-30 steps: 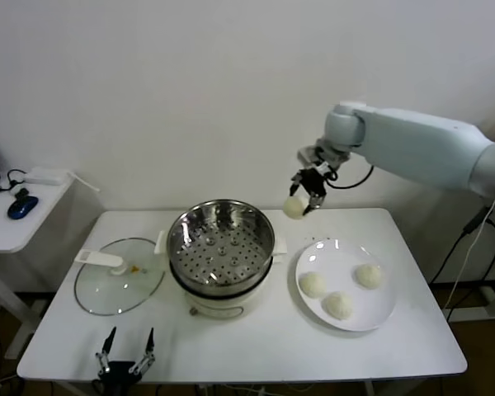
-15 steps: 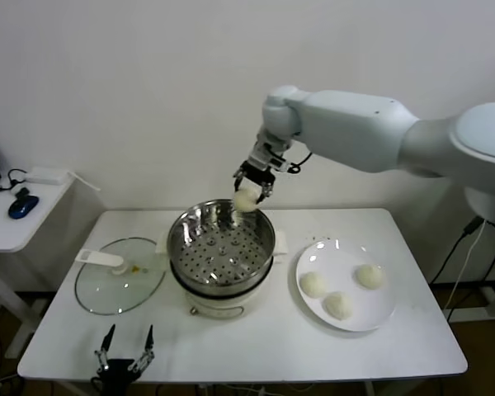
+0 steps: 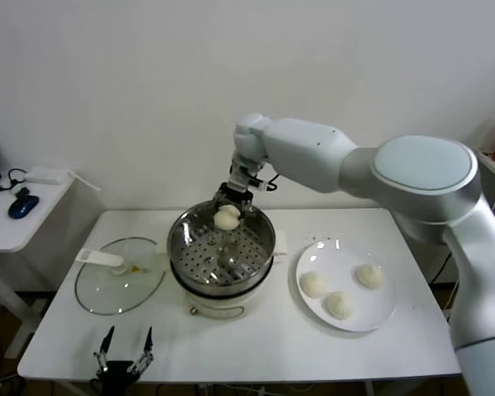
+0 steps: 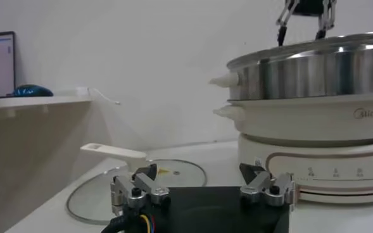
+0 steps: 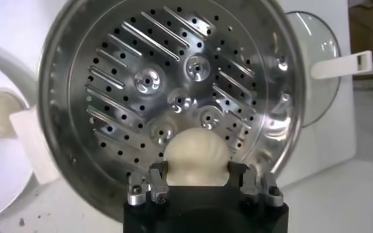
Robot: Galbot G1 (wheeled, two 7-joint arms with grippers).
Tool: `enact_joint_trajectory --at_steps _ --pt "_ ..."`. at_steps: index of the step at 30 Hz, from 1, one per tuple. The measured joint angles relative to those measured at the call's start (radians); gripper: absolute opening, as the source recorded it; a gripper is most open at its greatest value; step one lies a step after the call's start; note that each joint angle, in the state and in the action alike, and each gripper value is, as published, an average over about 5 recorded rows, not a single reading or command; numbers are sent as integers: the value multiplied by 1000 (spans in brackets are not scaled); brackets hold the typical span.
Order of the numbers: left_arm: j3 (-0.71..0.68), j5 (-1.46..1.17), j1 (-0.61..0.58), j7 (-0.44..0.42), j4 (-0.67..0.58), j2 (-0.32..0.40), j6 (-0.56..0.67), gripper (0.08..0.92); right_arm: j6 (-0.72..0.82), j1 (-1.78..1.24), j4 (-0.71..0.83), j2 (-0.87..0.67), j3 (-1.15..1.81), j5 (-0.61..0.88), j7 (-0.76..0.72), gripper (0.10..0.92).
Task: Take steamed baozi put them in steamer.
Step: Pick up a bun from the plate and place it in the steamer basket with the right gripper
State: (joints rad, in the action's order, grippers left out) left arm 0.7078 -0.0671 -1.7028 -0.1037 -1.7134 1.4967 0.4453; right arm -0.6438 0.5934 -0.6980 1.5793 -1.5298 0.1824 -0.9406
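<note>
My right gripper [image 3: 231,208] is shut on an off-white baozi [image 3: 227,218] and holds it above the far part of the steamer [image 3: 256,256], a shiny steel pot on a white base. In the right wrist view the baozi [image 5: 196,155] sits between the fingers over the perforated tray [image 5: 110,82], which holds nothing. Three more baozi [image 3: 313,285] [image 3: 339,304] [image 3: 368,275] lie on a white plate [image 3: 378,313] right of the steamer. My left gripper [image 3: 125,353] is open and parked at the table's front left; it also shows in the left wrist view [image 4: 202,188].
A round glass lid [image 3: 107,289] with a white handle lies left of the steamer. A side table [image 3: 0,227] with a blue mouse [image 3: 21,206] stands at far left. The white wall is close behind the table.
My right arm has swung left from beside the plate, carrying the baozi, and lowered it over the steamer. The left arm has not moved.
</note>
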Motion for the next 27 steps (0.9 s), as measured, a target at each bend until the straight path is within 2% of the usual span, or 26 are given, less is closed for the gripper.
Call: enact_joint_trajectory --at_steps 9,18,23,27 --pt "-1 4 6 0 5 -2 1 823 -38 -52 78 30 9 -21 18 648" --pt "-1 8 13 1 13 -2 3 823 -60 -62 103 30 16 -16 41 812" --pt "1 11 14 1 16 -2 4 823 -45 -39 79 22 4 21 36 822" --pt "6 12 13 1 16 -2 4 823 25 19 8 -24 -45 121 7 823"
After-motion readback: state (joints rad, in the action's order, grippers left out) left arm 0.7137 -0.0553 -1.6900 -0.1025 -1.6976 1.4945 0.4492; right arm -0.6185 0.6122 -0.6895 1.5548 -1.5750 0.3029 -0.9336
